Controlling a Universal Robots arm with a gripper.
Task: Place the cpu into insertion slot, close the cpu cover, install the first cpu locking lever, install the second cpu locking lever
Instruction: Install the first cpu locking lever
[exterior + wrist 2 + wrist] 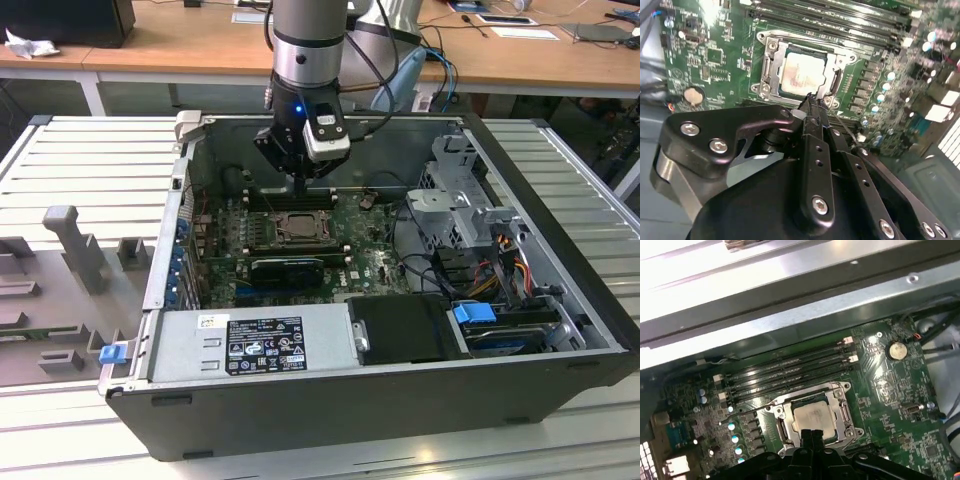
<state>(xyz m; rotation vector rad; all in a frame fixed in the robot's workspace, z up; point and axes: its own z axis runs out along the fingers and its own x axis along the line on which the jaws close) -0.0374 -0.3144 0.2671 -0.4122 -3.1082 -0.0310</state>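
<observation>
The cpu point(799, 75) lies flat in its socket on the green motherboard, its pale metal top showing through the opening of the cpu cover point(768, 70). The cover's silvery frame rests down around the chip point(814, 417) in both wrist views. A thin wire locking lever point(752, 408) sticks out sideways from the socket, unlatched. My gripper point(811, 102) hangs just above the socket's edge with its two black fingers pressed together and nothing seen between them. In the exterior view the gripper point(300, 185) hovers inside the open computer case, right over the socket point(298, 230).
Memory slots point(790, 370) run along the socket's far side, below the case wall point(790, 315). A coin battery point(897, 350) sits on the board. In the exterior view a black card point(288, 270), a power supply point(250, 345) and a drive cage point(460, 200) surround the socket.
</observation>
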